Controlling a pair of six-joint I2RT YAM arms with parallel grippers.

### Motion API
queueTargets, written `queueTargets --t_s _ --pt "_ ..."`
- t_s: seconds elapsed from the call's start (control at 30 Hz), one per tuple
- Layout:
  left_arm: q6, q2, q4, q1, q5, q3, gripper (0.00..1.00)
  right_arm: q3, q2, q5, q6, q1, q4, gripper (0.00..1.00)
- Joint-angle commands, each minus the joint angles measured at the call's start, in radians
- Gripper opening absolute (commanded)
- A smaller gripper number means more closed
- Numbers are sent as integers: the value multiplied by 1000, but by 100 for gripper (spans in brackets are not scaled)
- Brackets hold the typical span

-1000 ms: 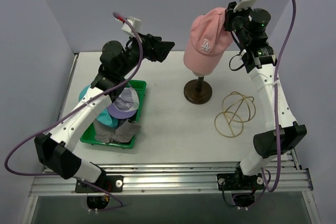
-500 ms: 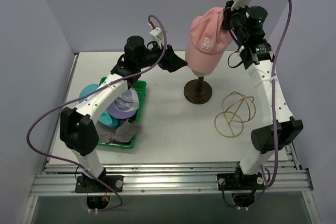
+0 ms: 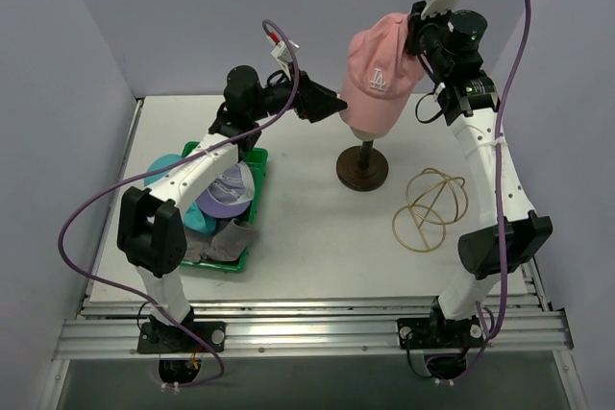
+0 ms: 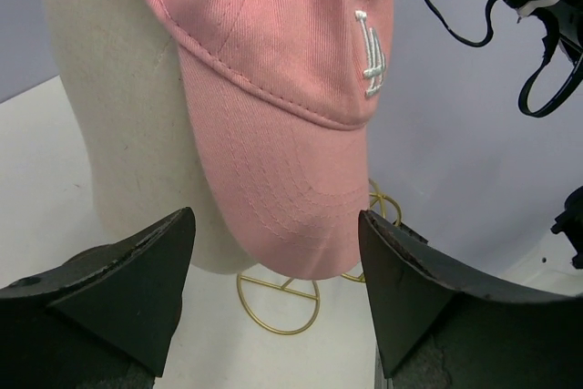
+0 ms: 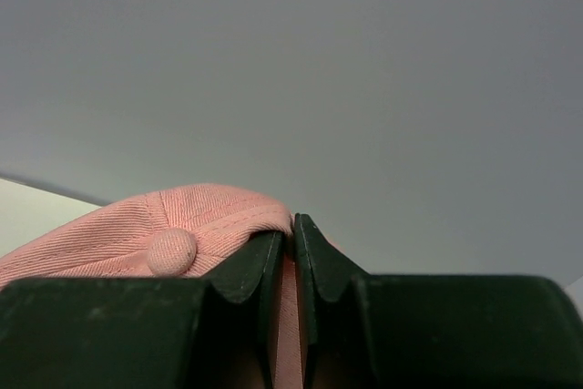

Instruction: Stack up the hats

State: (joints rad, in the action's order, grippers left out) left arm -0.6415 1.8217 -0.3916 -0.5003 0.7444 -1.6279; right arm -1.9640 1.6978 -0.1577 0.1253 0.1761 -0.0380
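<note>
Grip, right: your right pincer (image 5: 292, 225) is pressed together on a fold of the pink cap (image 3: 377, 74), at the crown just beside its top button (image 5: 171, 252).
Grip, left: your left pincer (image 4: 275, 225) is spread wide and holds nothing. Its two dark wedge-shaped fingers stand either side of the cap's brim, not touching it.
Change, left arm: a second ago this pincer was well back from the cap, nearer the green tray (image 3: 259, 162). It has swung right and now sits just beside the brim.
Change, right arm: hardly shifted, same pinch on the crown.
Cap position: draped over the mannequin head (image 4: 118, 116) and tilted, with the brim hanging down the head's front.
Cap material: pink cotton twill with stitched rows across the curved brim, a white embroidered logo and a cloth-covered button.
Head: cream, egg-shaped, with a coarse matte surface, on a dark round stand (image 3: 362, 168).
Tray contents: the lavender cap (image 3: 229, 194), the teal bucket hat (image 3: 163, 170) and the grey hat (image 3: 223, 242), all soft and rumpled.
Table: pale table (image 3: 317, 237), with a gold wire frame (image 3: 430, 204) of thin rounded loops lying right of the stand.
</note>
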Motion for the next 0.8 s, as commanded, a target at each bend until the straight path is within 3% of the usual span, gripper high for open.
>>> queueTargets --t_s 0.0,0.27,0.5,0.77 --pt "-73 14 -125 5 44 -13 80 -56 37 21 -4 -6 -1 6" --pt "-78 11 -136 6 35 16 80 -93 59 109 -78 -7 80 13" --pt "-29 -70 -125 16 -40 112 80 -95 10 129 -153 -24 131 24" --pt "-47 -94 -109 20 -54 126 80 -75 23 130 -197 -40 164 26"
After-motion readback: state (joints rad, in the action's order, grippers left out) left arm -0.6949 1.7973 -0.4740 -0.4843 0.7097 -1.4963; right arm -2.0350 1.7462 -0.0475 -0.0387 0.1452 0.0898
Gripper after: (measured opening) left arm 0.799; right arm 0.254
